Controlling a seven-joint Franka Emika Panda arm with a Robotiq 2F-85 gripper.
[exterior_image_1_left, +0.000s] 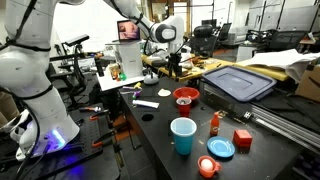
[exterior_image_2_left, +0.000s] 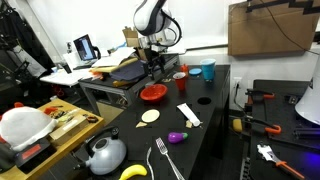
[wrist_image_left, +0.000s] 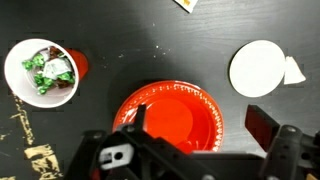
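My gripper (wrist_image_left: 200, 122) is open and empty, with its two fingers spread over a red bowl (wrist_image_left: 165, 112) on the black table. One finger is over the bowl's left rim. The other is over bare table to the bowl's right. In both exterior views the gripper (exterior_image_1_left: 172, 64) (exterior_image_2_left: 153, 68) hangs a little above the red bowl (exterior_image_1_left: 186, 96) (exterior_image_2_left: 153, 93) and does not touch it. A red cup of wrapped candies (wrist_image_left: 45, 72) stands to the left in the wrist view, and a white disc (wrist_image_left: 258, 68) lies to the right.
On the table stand a blue cup (exterior_image_1_left: 183, 135), a blue lid (exterior_image_1_left: 221, 148), a red cube (exterior_image_1_left: 242, 138), a small red bottle (exterior_image_1_left: 215, 124) and a white card (exterior_image_2_left: 188, 114). A purple eggplant (exterior_image_2_left: 177, 137), fork (exterior_image_2_left: 165, 160) and kettle (exterior_image_2_left: 105, 153) lie nearer the front. A grey-blue bin lid (exterior_image_1_left: 238, 82) lies behind.
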